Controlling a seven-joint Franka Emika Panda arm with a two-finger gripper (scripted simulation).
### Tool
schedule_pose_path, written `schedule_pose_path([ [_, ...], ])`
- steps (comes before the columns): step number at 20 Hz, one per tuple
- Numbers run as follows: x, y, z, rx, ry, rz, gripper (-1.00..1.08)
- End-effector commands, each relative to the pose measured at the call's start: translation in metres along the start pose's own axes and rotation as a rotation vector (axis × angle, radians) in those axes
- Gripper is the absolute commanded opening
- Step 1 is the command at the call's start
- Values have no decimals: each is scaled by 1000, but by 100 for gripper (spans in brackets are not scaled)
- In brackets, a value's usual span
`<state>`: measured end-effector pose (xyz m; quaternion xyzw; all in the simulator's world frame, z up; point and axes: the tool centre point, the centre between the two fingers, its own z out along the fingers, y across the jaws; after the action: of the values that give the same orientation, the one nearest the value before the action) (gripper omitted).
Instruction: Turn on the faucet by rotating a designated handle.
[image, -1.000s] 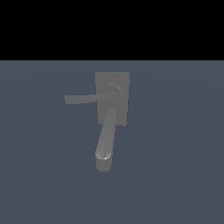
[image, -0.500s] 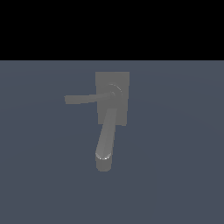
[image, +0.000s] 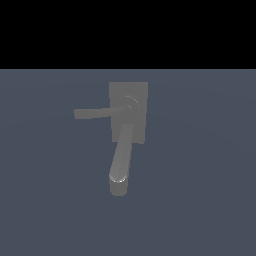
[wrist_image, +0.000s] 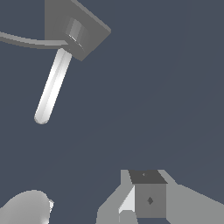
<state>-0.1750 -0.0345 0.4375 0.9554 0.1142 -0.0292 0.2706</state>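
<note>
On the slate-blue floor (image: 200, 200) the faucet (image: 129, 112) points its handle (image: 97, 113) to the exterior view's left, while the gripper (wrist_image: 87, 210) sits well apart, its opening unclear.

The faucet (image: 128, 112) is a dull, plain grey all over, its thin handle (image: 97, 113) the same grey and its spout (image: 121, 160) paler with a whitish sheen at the tip, all on a flat slate-blue floor (image: 200, 190) under a black band (image: 128, 32) at twelve o'clock.

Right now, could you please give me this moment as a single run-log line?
phase: approach | gripper: away from faucet, holding nothing | handle: untouched, pointing to exterior view's left | spout: clear
</note>
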Motion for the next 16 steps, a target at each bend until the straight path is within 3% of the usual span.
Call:
schedule_pose_path([
  [1,1,6,-9,-37,30,16,-100],
  [8,4,27,-50,-197,153,82,-100],
  [16,2,47,-127,-478,351,171,-100],
])
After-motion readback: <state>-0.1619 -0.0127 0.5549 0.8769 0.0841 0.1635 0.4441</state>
